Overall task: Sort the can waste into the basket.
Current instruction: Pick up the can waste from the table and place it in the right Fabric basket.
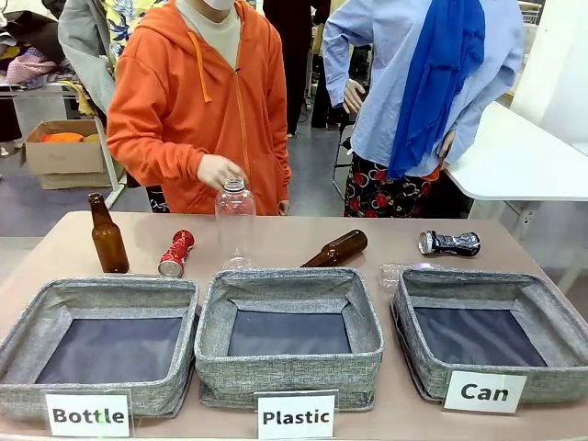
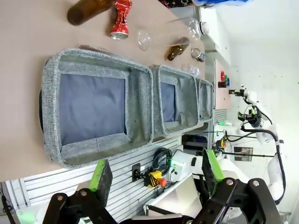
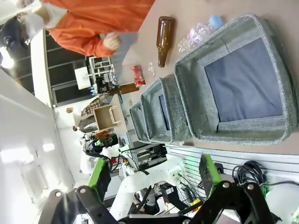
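Note:
The red crushed can (image 1: 175, 254) lies on the table behind the "Bottle" bin, and the left wrist view shows this red can (image 2: 120, 18) beyond that bin. The black-and-silver crushed can (image 1: 449, 243) lies on its side behind the grey basket (image 1: 478, 278) labelled "Can" at the right. That basket holds nothing. My left gripper (image 2: 156, 170) hangs open off the table's near edge, facing the bins. My right gripper (image 3: 153, 171) is open too, with the Can basket (image 3: 233, 135) nearest in front of it.
A person in orange holds a clear plastic bottle (image 1: 235, 220) upright at mid-table. One brown bottle (image 1: 107, 235) stands at the left and another (image 1: 337, 248) lies behind the "Plastic" bin (image 1: 289, 280). The "Bottle" bin (image 1: 101, 287) sits at the left. Crumpled clear plastic (image 1: 395, 272) lies by the basket.

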Controlling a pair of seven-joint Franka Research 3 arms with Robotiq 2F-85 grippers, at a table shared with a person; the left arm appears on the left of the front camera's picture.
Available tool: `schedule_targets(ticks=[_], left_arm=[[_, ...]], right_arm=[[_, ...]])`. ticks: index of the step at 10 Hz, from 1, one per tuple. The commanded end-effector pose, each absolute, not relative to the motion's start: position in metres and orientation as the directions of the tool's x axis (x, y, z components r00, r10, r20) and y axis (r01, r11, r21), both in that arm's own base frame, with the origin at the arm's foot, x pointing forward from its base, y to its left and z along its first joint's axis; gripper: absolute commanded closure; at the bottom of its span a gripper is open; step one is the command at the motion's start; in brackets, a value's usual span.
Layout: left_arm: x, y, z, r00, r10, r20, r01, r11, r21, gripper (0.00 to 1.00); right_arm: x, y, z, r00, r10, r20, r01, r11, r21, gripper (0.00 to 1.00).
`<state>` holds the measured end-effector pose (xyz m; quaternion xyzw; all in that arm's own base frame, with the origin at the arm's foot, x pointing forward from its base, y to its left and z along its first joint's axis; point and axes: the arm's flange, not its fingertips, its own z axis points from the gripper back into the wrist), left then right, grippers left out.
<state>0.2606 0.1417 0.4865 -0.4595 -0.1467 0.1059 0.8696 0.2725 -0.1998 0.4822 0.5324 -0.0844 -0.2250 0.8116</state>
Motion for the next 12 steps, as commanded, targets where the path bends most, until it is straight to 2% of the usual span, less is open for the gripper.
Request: schedule_targets(ticks=[1,3,5,9,12], left_arm=[[0.261,0.142,0.486,0.934,0.319,0.158,-0.049,0.555,-0.83,0.0],[0.263,0.103,0.533,0.931,0.205,0.303,0.082,0.69,-0.719,0.0],[0.289,0.037,0.578,0.927,-0.015,0.374,0.247,0.776,-0.581,0.0],[0.344,-0.082,0.59,0.897,-0.249,0.365,0.387,0.841,-0.378,0.0],[0.39,-0.115,0.562,0.921,-0.267,0.284,0.364,0.851,-0.378,0.0]], right_arm=[[0.27,-0.201,0.484,0.892,-0.444,-0.084,0.254,0.337,0.907,0.0],[0.27,-0.201,0.484,0.892,-0.444,-0.084,0.254,0.337,0.907,0.0],[0.27,-0.201,0.484,0.892,-0.444,-0.084,0.254,0.337,0.907,0.0],[0.27,-0.201,0.484,0.892,-0.444,-0.084,0.254,0.337,0.907,0.0],[0.27,-0.201,0.484,0.892,-0.444,-0.084,0.254,0.337,0.907,0.0]])
